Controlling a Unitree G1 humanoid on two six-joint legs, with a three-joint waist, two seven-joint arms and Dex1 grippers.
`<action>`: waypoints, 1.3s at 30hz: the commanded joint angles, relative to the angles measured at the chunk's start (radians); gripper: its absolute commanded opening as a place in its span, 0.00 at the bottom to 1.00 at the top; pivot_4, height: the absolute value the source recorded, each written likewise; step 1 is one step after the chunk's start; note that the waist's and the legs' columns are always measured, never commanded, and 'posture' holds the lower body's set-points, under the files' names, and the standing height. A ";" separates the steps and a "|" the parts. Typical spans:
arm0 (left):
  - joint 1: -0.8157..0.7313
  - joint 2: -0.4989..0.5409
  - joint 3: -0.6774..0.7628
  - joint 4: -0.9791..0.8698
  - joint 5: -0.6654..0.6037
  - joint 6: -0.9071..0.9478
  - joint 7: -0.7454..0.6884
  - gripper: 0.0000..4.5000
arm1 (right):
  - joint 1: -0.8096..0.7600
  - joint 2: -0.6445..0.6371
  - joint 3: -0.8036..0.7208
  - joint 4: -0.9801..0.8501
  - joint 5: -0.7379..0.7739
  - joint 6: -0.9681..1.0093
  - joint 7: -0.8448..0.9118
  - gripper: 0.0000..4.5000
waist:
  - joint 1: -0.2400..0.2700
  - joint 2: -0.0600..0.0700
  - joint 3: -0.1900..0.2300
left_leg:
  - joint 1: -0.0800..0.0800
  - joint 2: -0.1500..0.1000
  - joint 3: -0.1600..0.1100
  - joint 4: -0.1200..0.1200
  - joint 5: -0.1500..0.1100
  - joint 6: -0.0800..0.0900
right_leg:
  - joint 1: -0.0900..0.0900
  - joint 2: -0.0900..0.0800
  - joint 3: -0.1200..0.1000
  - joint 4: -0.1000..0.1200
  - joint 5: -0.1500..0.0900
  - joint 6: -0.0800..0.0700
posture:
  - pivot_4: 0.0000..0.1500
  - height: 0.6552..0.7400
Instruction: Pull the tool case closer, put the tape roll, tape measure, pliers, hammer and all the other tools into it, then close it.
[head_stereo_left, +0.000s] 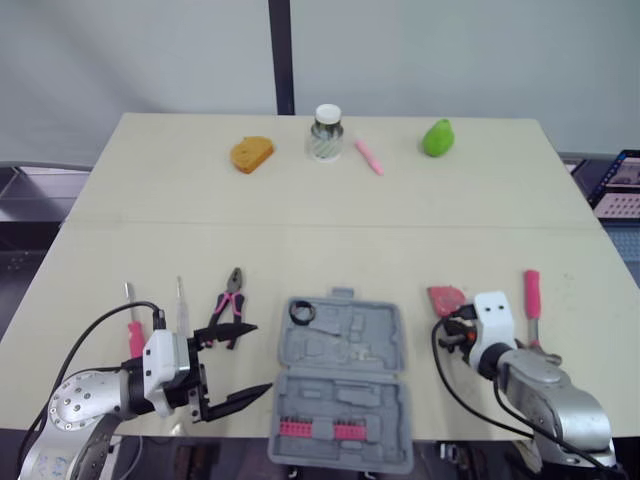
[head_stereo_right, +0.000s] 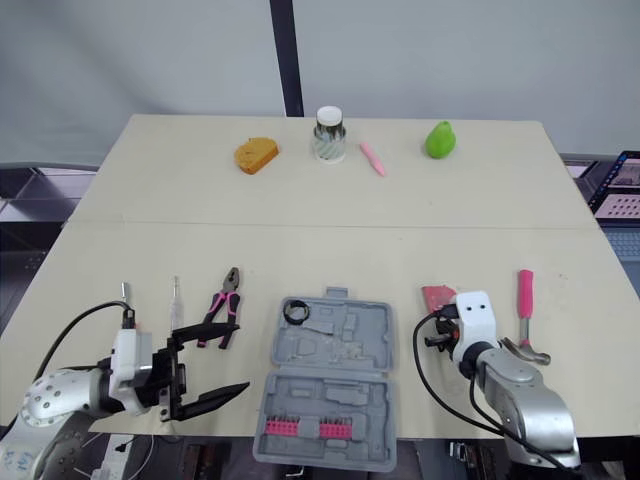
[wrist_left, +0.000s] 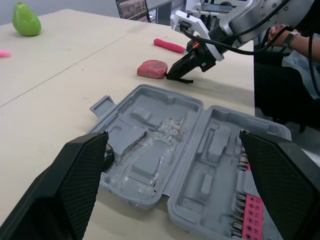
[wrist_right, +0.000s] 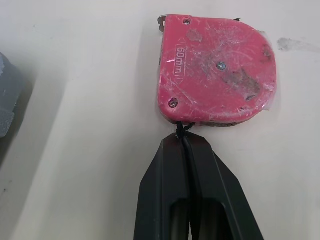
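At lower left of the head view: my left gripper, spread wide and holding nothing, its lower finger just beside the left edge of the case. Above it lie a red screwdriver, a clear screwdriver and the pliers, none yet packed.

Lower centre: the case lies open with its lid flat. As far as I can judge, its near half reaches past the edge of the table. A black ring, which I take for the tape roll, sits in the upper left recess.

Right of centre: the tape measure rests on the table near the case. My right gripper is clenched on its thin black cord, not on the body.

Lower right: the hammer, with a pink handle, lies to the right of that arm.

Risks, as I judge them:
(a) The cord is a poor hold. On lifting, the tape measure may swing, spin or slip free and land outside its recess.
(b) The overhanging case may tip off the table if a tool drops on its near half or my left finger knocks it.
(c) A tool left proud of its recess would keep the lid from shutting.
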 joint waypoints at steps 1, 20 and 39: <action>0.007 -0.007 -0.004 -0.028 0.002 -0.017 0.003 1.00 | 0.017 0.006 0.010 -0.032 0.013 0.035 0.002 0.01 | 0.000 0.000 0.000 | 0.000 0.000 0.000 0.000 0.000 0.000 | 0.000 0.000 0.000 0.000 0.000 0.000 | 1.00 0.47; 0.005 -0.008 -0.026 0.032 0.005 -0.044 -0.058 1.00 | 0.246 0.013 0.005 -0.326 0.075 0.181 0.009 0.01 | 0.001 0.000 0.000 | 0.000 0.000 0.000 0.000 0.000 0.000 | 0.000 0.000 0.001 0.000 0.000 0.000 | 1.00 0.47; 0.032 -0.002 -0.024 0.089 0.002 -0.097 -0.148 1.00 | 0.446 -0.024 -0.018 -0.503 0.194 0.277 0.052 0.01 | 0.002 0.000 0.000 | 0.000 0.001 0.000 0.000 -0.001 0.000 | 0.000 0.000 0.002 -0.001 0.000 0.000 | 1.00 0.47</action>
